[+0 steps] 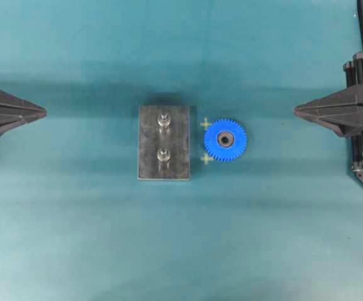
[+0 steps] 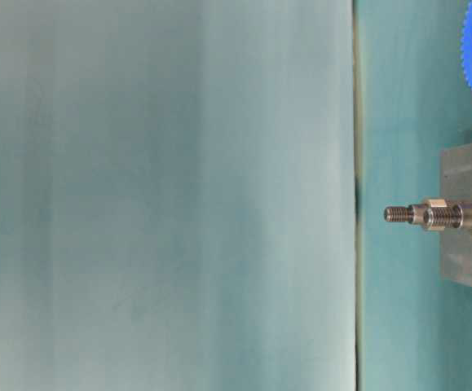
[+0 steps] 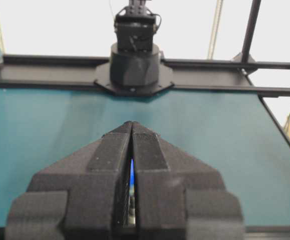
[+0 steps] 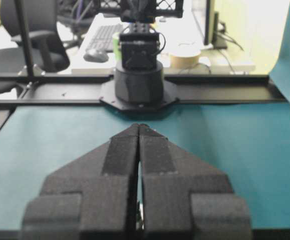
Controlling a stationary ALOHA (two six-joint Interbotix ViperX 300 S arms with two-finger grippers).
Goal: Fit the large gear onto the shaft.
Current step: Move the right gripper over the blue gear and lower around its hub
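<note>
Both grippers sit pulled back with jaws pressed together, empty: left gripper point(image 1: 43, 113) and right gripper point(image 1: 296, 110) at opposite edges, plate and gear on the teal surface point(image 1: 181, 251) between. The large gear point(image 1: 225, 140) lies flat, nearer the right gripper, just beside the grey plate point(image 1: 150, 144). Only the table-level view shows the shaft point(image 2: 431, 216) threaded at its tip.

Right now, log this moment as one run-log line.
large gear: flat on table, right of plate | shaft: bare | left gripper: shut, away | right gripper: shut, away
</note>
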